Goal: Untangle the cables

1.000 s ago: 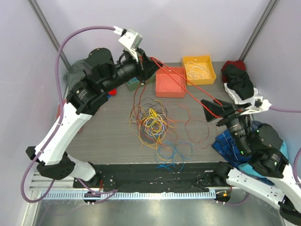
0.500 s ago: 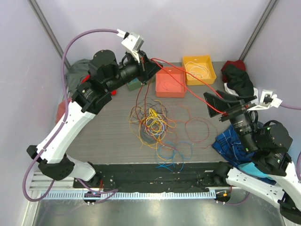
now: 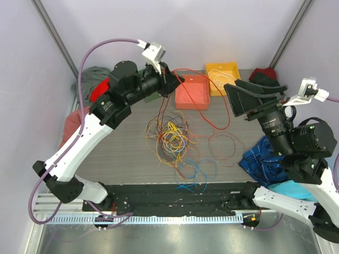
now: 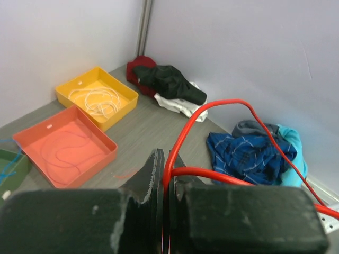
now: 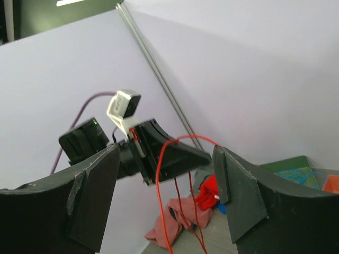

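A thin, glossy red cable [image 4: 228, 100] is pinched in the clenched left gripper [image 3: 176, 80] above the grey table's [image 3: 122, 143] loose tangle [image 3: 170, 135] of yellow, orange, blue and brown wires, arching near the wide-spread right gripper [image 3: 249, 96], with two square plastic trays behind: one orange tray [image 3: 192, 92] and one yellow tray [image 3: 235, 79] holding a white coil [image 3: 221, 79].

I've got bare grey wood-grain tabletop [image 3: 122, 143] left of the multicoloured wire tangle [image 3: 172, 135]; a slack red cable [image 4: 233, 101] loops through the air by the square orange plastic tray [image 3: 192, 91].
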Controlling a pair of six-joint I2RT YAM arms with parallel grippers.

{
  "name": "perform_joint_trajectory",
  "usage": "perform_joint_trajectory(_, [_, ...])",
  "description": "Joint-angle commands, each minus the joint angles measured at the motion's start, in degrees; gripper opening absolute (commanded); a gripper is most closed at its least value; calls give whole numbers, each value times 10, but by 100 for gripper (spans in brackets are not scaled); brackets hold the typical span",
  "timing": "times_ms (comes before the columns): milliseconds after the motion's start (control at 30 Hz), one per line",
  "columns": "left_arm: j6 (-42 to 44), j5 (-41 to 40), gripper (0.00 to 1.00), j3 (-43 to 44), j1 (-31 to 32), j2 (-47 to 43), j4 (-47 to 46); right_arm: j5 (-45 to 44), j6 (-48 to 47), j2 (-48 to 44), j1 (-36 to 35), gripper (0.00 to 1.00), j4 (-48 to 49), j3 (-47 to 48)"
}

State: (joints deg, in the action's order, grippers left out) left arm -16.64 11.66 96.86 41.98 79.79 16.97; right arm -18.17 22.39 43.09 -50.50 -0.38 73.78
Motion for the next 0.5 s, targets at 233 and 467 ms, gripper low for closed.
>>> perform_joint_trajectory(233, [54, -69, 0, 384, -7, 130, 90, -98, -38, -157, 1, 77, -89, -93])
perform_joint_trajectory(467, [50, -71, 0, 383, -7, 119, 26, -54, -26, -166, 1, 76, -130, -171])
